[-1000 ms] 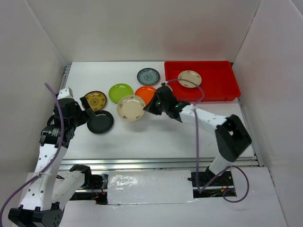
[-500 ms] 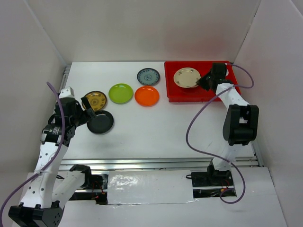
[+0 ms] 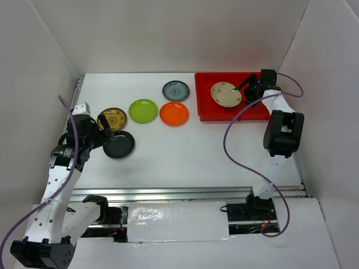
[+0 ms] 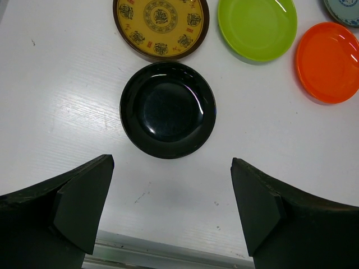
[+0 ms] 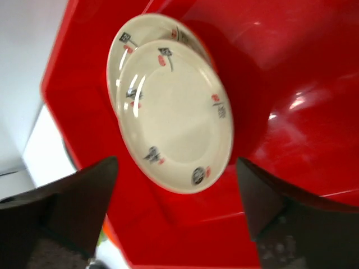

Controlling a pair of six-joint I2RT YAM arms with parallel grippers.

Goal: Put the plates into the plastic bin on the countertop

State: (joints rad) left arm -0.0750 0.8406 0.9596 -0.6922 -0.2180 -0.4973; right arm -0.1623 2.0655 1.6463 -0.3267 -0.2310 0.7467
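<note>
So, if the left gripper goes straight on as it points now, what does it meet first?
Probably the black plate, centred ahead of the open left gripper; how far is unclear.

We are looking at a robotics lab test cell rather than a home kitchen. The white worktop [image 3: 185,157] is boxed in by plain white walls [image 3: 168,33] on 3 sides, with a metal rail [image 3: 190,192] along its front edge. 2 arms, the left arm [image 3: 59,174] and the right arm [image 3: 277,140], are bolted there, and purple cables [image 3: 225,143] trail loose.
</note>
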